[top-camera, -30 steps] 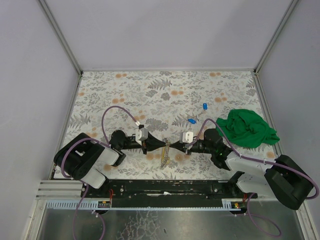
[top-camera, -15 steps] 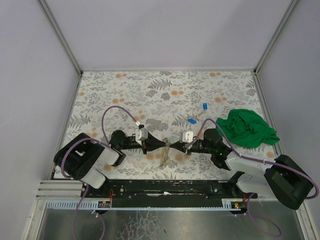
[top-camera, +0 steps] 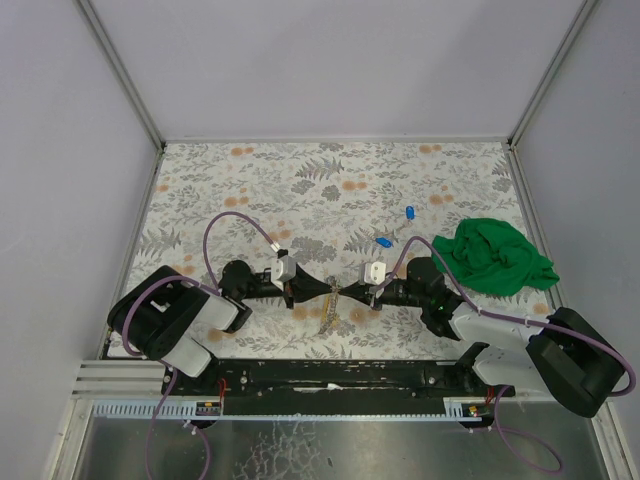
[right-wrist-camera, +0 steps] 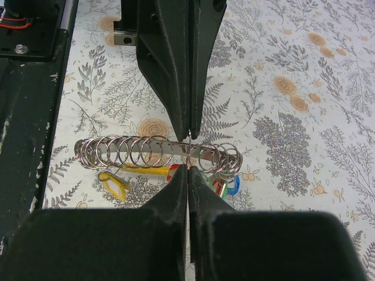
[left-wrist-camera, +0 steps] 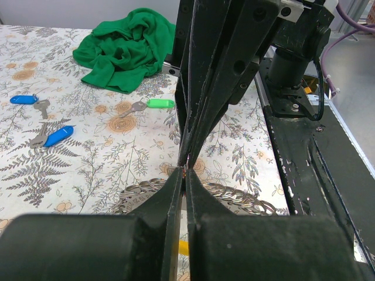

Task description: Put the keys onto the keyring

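Close to the near edge of the worktop [top-camera: 250, 180], left tool [top-camera: 329, 289] and right tool [top-camera: 343, 291] nose to nose, each with its fingers pressed fully together. A thin loop sits pinched at the tips. Just beneath that meeting point, hanging in the air above the floral surface, the keyring [right-wrist-camera: 153, 152]: a long row of silvery loops, with a yellow tag [right-wrist-camera: 114, 180] at one end and red, green and blue tags bunched at the other. Further back, lying loose and well apart from the ring, the keys [top-camera: 383, 242]: two blue-tagged, one beyond the other, plus a green-tagged key [left-wrist-camera: 153, 104] nearer the right arm. Off to the right, crumpled, a green cloth [top-camera: 497, 256]. Against half a second and a second ago, almost nothing different: same meeting point, same closed fingers, keyring, keys and cloth unmoved, only a very slight shift in the right arm's rear links.
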Controlling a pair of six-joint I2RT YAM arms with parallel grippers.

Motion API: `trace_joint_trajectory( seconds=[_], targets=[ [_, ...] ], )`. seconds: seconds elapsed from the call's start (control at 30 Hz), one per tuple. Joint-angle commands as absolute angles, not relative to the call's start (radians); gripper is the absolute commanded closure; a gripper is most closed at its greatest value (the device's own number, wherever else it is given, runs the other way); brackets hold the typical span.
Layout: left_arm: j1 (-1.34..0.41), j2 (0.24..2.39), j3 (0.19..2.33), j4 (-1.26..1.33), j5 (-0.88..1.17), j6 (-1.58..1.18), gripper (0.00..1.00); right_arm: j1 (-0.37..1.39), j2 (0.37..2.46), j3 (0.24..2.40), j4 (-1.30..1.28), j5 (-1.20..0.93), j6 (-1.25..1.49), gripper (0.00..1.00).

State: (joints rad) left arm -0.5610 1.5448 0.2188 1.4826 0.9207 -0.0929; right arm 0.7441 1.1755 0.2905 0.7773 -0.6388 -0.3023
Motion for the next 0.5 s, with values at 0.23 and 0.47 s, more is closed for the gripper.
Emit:
trace_joint_trajectory(
  seconds=[0.23, 0.47],
  targets=[
    [-0.555, 1.545, 0.245, 1.588, 0.930, -0.091, 1.00, 0.739, 1.181, 0.316, 0.860, -0.642, -0.287, 1.00],
    [-0.556, 1.545, 0.245, 1.588, 0.930, -0.092, 1.00, 0.739, 1.184, 0.316, 0.874, -0.651, -0.279, 1.00]
  ],
)
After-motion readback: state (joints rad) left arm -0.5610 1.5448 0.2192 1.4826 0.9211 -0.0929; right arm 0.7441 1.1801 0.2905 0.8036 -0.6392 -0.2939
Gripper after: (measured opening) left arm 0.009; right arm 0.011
